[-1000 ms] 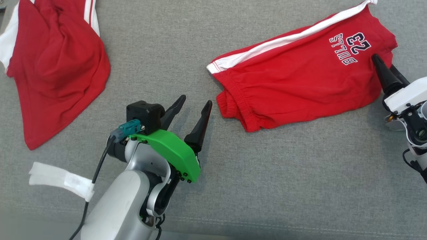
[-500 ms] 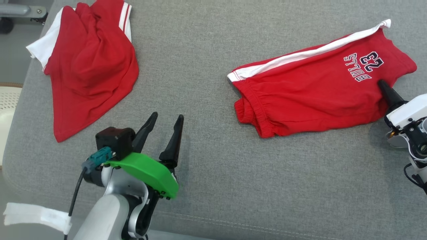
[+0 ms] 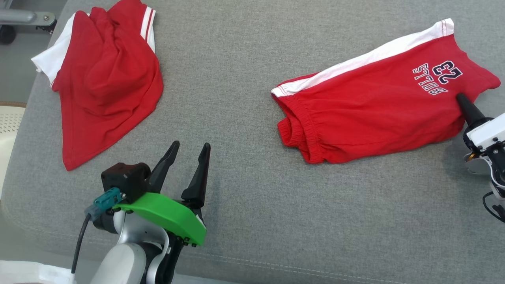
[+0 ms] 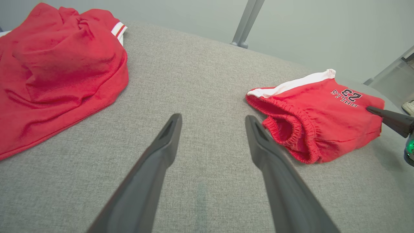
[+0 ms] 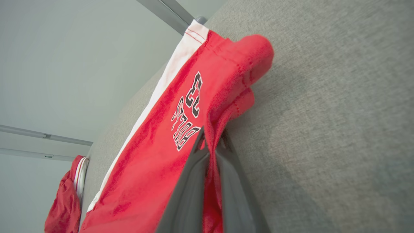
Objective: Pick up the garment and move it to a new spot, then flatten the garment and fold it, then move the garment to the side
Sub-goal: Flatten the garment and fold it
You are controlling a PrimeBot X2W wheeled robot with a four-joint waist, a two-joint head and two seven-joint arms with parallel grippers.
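Note:
The garment, red shorts (image 3: 375, 106) with a white side stripe and "BULLS 23" print, lies on the grey cushion at the right. My right gripper (image 3: 459, 97) is shut on its right-hand leg edge, just below the print. In the right wrist view the two fingers (image 5: 212, 132) pinch a fold of red cloth (image 5: 155, 155). My left gripper (image 3: 190, 145) stands open over bare cushion at the lower left, well left of the elastic waistband (image 4: 291, 129), with nothing between its fingers (image 4: 213, 118).
A second red garment (image 3: 106, 79) with white trim lies crumpled at the far left. The cushion's left edge (image 3: 19, 157) drops off beside a cream perforated object (image 3: 8, 118). A metal frame (image 3: 23, 15) stands at the top left.
The head camera has shifted. My right gripper has shut on the shorts' leg edge. My left gripper has drawn back to the left, away from the waistband, still open.

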